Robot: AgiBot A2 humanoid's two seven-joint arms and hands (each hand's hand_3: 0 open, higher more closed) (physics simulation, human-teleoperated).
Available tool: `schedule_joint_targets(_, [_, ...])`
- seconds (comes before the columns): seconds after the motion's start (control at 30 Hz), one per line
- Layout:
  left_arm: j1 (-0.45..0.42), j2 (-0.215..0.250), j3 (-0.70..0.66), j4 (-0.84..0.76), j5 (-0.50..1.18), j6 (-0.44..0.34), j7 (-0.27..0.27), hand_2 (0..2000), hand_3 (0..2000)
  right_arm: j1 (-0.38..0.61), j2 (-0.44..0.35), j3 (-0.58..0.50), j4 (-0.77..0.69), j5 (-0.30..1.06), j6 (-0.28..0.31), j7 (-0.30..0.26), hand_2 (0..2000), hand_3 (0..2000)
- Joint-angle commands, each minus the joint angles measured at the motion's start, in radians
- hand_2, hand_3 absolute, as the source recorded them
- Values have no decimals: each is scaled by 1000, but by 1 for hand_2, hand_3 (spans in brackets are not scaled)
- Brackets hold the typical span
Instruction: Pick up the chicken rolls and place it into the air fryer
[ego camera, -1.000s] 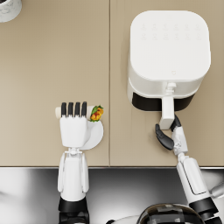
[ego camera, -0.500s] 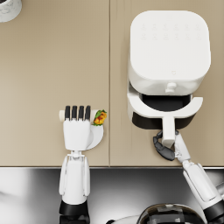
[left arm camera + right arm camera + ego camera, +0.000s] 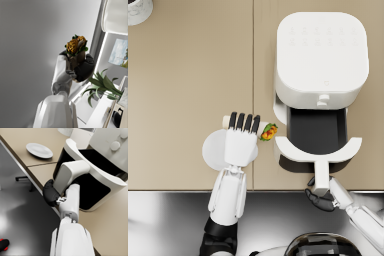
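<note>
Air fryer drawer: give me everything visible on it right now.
The air fryer drawer is pulled out from the white air fryer, toward the counter's front edge. Glossy white front panel, curved, with a long white handle; the inside is dark and looks empty. The right hand grips the handle.

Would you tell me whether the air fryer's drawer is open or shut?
Open: the drawer is pulled out of the air fryer, its dark basket exposed, the right hand gripping its handle.
</note>
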State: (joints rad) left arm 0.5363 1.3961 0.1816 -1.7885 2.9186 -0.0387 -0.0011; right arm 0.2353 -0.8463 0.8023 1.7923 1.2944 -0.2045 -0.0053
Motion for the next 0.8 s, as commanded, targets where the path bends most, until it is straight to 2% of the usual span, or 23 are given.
schedule_joint_targets(0.03, [80, 43, 60, 39, 0, 0, 0, 2000, 2000, -52, -330, 70, 87, 0, -5, 0, 2000, 2000])
schedule_joint_targets(0.17, [136, 89, 142, 75, 0, 0, 0, 2000, 2000, -123, -354, 70, 122, 0, -19, 2, 2000, 2000])
schedule_joint_targets(0.33, [190, 141, 221, 122, 0, 0, 0, 2000, 2000, -158, -336, 70, 151, -1, -22, 3, 2000, 2000])
schedule_joint_targets(0.43, [198, 154, 255, 139, 0, 0, 0, 2000, 2000, -176, -356, 70, 157, -1, -28, 4, 2000, 2000])
schedule_joint_targets(0.53, [210, 170, 282, 162, 0, 0, 0, 2000, 2000, -180, -367, 69, 159, -1, -4, 4, 2000, 2000])
schedule_joint_targets(0.57, [338, -16, 502, 164, 0, 0, 0, 2000, 2000, -168, 14, -64, 103, -2, 1, 4, 2000, 2000])
schedule_joint_targets(0.6, [240, 128, 354, 165, -1, 0, 0, 2000, 2000, -179, -367, 69, 162, -2, 3, 4, 2000, 2000])
schedule_joint_targets(0.67, [246, 132, 385, 171, 0, -1, 0, 2000, 2000, -189, -377, 69, 164, -2, 10, 4, 2000, 2000])
schedule_joint_targets(0.7, [244, 134, 397, 172, 0, -2, 0, 2000, 2000, -179, 11, -75, 106, -2, 14, 4, 2000, 2000])
schedule_joint_targets(0.77, [245, 143, 415, 180, 0, -3, 0, 2000, 2000, -183, 10, -80, 107, -2, 20, 4, 2000, 2000])
schedule_joint_targets(0.8, [243, 145, 422, 185, 0, -3, 0, 2000, 2000, -195, -382, 69, 161, -2, 21, 4, 2000, 2000])
